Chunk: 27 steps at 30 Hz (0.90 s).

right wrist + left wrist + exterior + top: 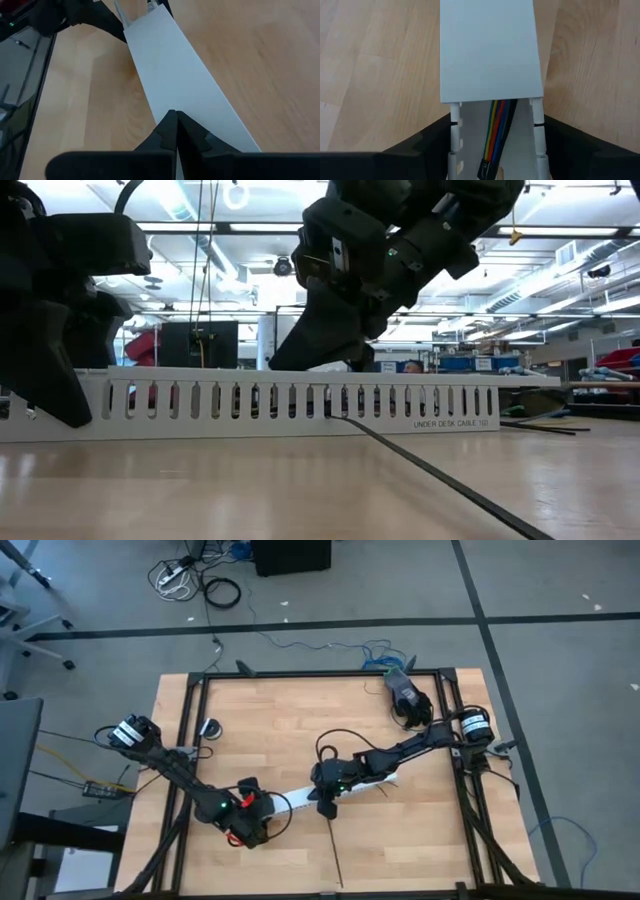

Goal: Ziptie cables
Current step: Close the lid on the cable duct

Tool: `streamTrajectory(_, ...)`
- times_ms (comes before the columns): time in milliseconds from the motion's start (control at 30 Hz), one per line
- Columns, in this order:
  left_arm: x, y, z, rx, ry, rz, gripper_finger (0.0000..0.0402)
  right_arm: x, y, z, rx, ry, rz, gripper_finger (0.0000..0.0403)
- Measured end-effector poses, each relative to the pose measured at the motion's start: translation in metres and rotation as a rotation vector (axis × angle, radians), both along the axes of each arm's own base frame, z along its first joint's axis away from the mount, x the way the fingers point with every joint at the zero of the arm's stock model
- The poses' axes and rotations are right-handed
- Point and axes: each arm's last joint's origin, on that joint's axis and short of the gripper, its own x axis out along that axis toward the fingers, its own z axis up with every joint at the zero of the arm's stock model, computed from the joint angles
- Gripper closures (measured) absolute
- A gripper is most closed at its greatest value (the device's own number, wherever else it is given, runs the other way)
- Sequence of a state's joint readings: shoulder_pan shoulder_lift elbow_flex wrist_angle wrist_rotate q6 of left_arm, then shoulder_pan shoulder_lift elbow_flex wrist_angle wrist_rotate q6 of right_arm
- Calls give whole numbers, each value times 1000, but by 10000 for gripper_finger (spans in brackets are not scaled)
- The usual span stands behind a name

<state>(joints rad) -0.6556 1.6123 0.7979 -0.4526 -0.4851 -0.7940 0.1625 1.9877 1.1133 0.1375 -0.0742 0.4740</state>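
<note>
The left tool (262, 820), spread, straddles the white channel's (490, 50) left end to steady it where the cables (497, 125) emerge, while the right tool (176, 131), pressed together, presses its lid; the ziptie (334, 850) lies on the counter (260, 730) nearer.

The cables (496, 131) lie inside the channel (300, 799), the ziptie (333, 850) on the table (420, 840) just beside it

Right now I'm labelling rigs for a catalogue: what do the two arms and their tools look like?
Both arms are dark, jointed and slim. Each base joint carries a black-and-white banded cylinder. The left arm shows a green light and red parts near its wrist; thin black cables loop off the right arm. The left tool and right tool have angular matte black fingers.
</note>
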Motion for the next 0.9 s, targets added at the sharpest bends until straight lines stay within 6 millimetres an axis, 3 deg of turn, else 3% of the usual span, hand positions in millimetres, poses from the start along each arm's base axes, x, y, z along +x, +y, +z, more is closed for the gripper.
streamTrajectory(700,1,1,-1,22,-5,-12,152,0,-5,-1,105,21,90,403)
streamTrajectory(900,4,2,0,27,-8,-23,170,0,-7,-1,143,26,139,403)
